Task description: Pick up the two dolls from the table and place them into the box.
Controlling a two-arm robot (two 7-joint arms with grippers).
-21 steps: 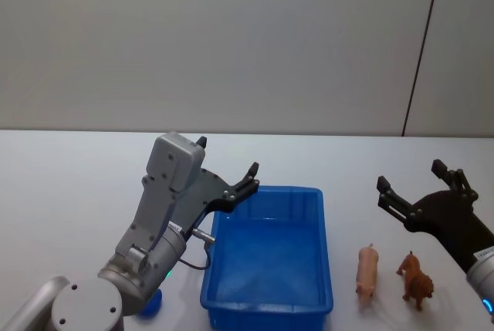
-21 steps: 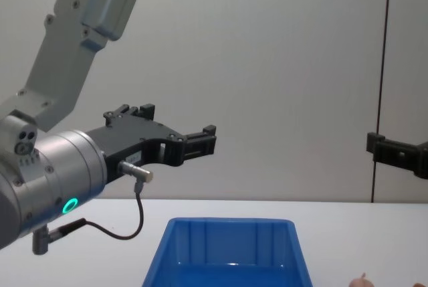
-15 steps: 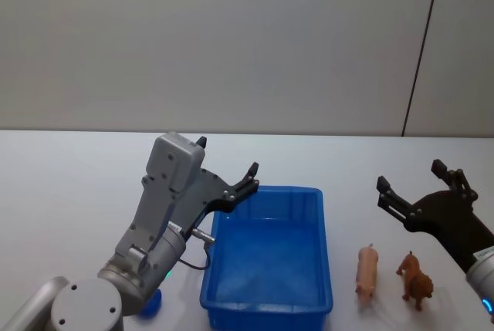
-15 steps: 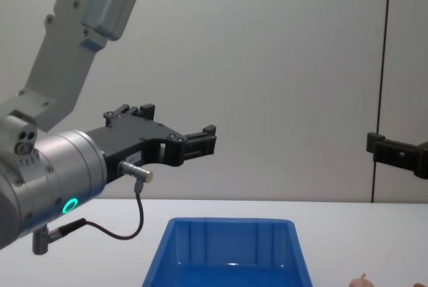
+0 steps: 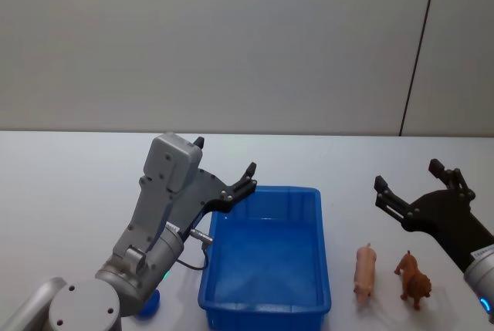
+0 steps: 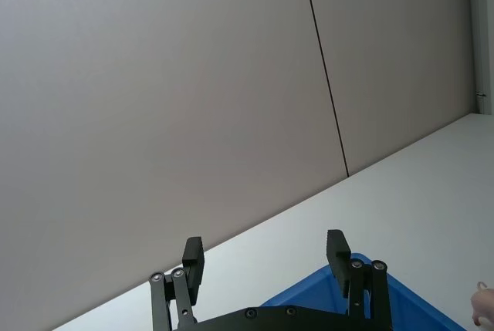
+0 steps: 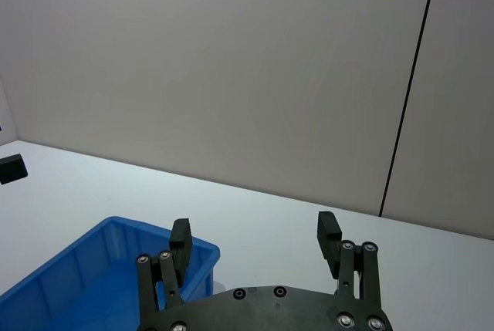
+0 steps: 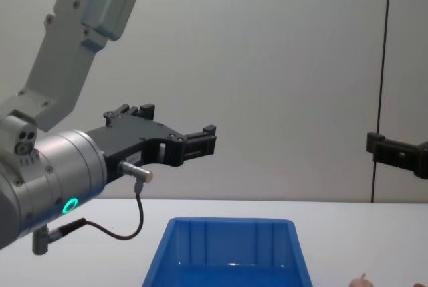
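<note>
- Head view: the left gripper [image 5: 225, 157] has its jaws spread wide and holds nothing. It hangs in the air over the far left corner of the blue bin [image 5: 262, 309].
- The right gripper [image 5: 407, 175] is likewise released and holds nothing. It is raised off the white worktop [image 5: 77, 184] on the right side, on the far side of the two figures.
- The pink pig figure [image 5: 363, 273] is on the worktop close to its near edge, to the right of the bin and apart from it. Its length runs from the near edge toward the far edge.
- The brown dog figure [image 5: 413, 278] stands just beside the pig, on its right, with a gap between them.
- The bin sits about midway along the near edge, between the two arms, with its open side up.
- In the chest view both grippers hang well above the bin's rim.
- A grey wall [image 5: 231, 45] with a dark vertical seam rises behind the far edge.
</note>
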